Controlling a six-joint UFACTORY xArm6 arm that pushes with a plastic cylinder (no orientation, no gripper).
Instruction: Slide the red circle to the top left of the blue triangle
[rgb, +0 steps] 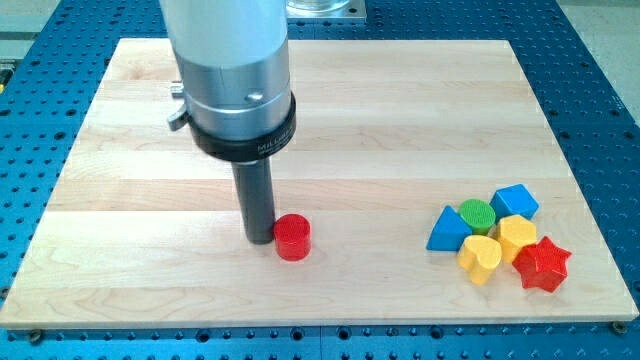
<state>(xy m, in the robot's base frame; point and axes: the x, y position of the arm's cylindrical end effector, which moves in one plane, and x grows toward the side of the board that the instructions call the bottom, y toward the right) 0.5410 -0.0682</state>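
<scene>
The red circle (292, 237) is a short red cylinder on the wooden board (150, 200), at lower middle. My tip (260, 240) stands just to its left, touching or nearly touching it. The blue triangle (448, 231) lies far to the view's right, at the left edge of a cluster of blocks.
The cluster at lower right holds a green circle (477, 214), a blue cube (515, 202), a yellow heart (480, 258), a yellow hexagon (517, 236) and a red star (542, 264). The arm's wide silver body (232, 70) rises above the tip. A blue perforated table surrounds the board.
</scene>
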